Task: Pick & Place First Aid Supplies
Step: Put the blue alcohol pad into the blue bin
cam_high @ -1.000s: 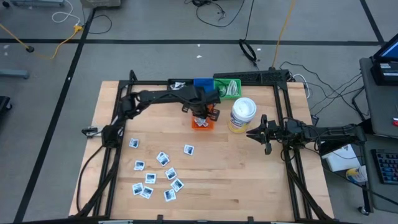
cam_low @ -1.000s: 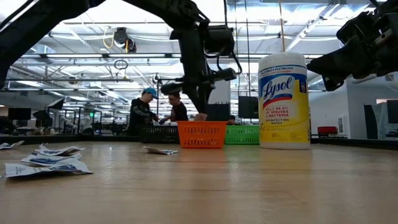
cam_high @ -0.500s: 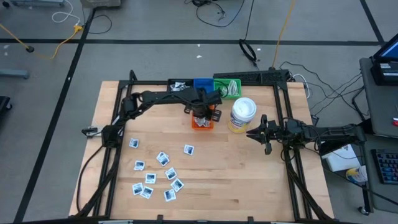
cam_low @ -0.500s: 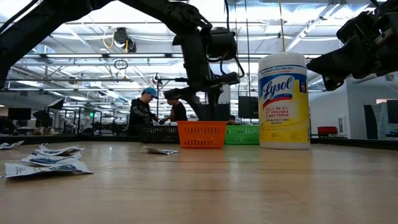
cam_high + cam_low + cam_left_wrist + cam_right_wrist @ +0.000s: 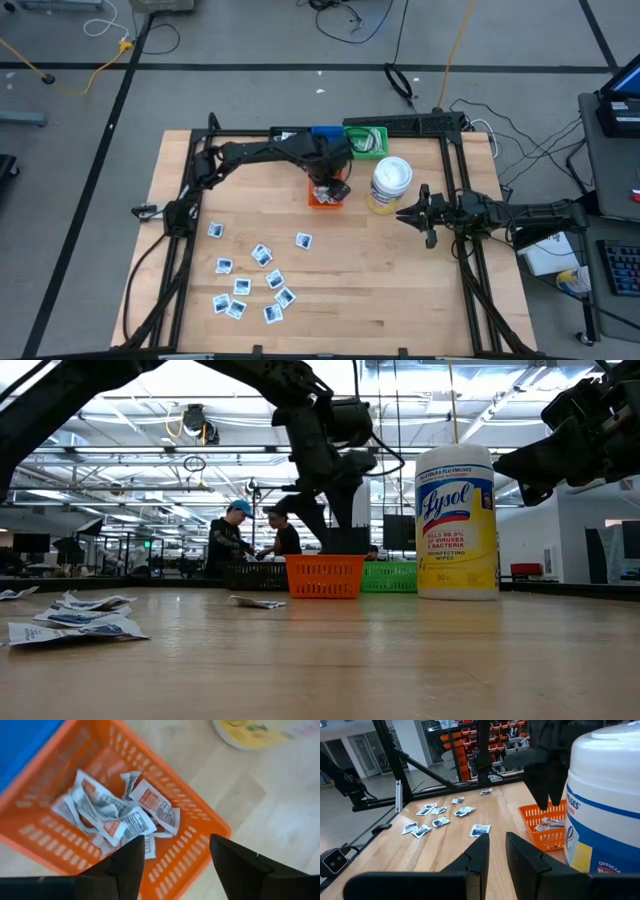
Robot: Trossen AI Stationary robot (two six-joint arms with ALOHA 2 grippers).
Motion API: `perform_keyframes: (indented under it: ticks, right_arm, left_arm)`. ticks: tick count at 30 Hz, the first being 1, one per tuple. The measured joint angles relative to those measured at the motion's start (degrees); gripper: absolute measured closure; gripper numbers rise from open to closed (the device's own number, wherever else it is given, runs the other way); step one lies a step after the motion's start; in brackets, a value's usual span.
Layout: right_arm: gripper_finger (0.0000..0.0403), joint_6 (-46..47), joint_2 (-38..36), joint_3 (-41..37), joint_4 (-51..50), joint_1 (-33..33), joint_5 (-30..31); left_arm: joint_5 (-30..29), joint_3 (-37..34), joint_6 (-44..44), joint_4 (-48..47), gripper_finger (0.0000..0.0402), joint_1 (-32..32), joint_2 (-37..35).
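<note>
Left gripper hangs over the orange basket, fingers apart, empty; packets lie inside the basket.

Right gripper waits beside the wipes tub, fingers nearly together.

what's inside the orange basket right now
The orange basket holds a loose heap of white packets with red and dark print, overlapping. Whatever lies beneath that heap is covered. The left gripper hangs open just above it, empty.

Red-printed white paper packets are lying in the orange plastic mesh basket — scattered table packets are showing seemingly blue print.
</note>
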Motion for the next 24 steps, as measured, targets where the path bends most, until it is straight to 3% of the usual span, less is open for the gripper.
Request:
perform_keyframes:
  ticks: [5,18,24]
  right_arm:
    - [0.0344,0.0,0.0,0.0,0.2,0.0,0.0]
    - [0.0344,0.0,0.0,0.0,0.2,0.0,0.0]
    - [0.0344,0.0,0.0,0.0,0.2,0.0,0.0]
  left_arm:
    - [1.5,0.0,13.2,-1.5,0.0172,0.0,-1.3]
    - [1.6,0.0,36.3,-14.6,0.0172,-2.9,-5.5]
    - [-1.8,0.0,38.8,-17.6,0.0172,-6.9,-5.5]
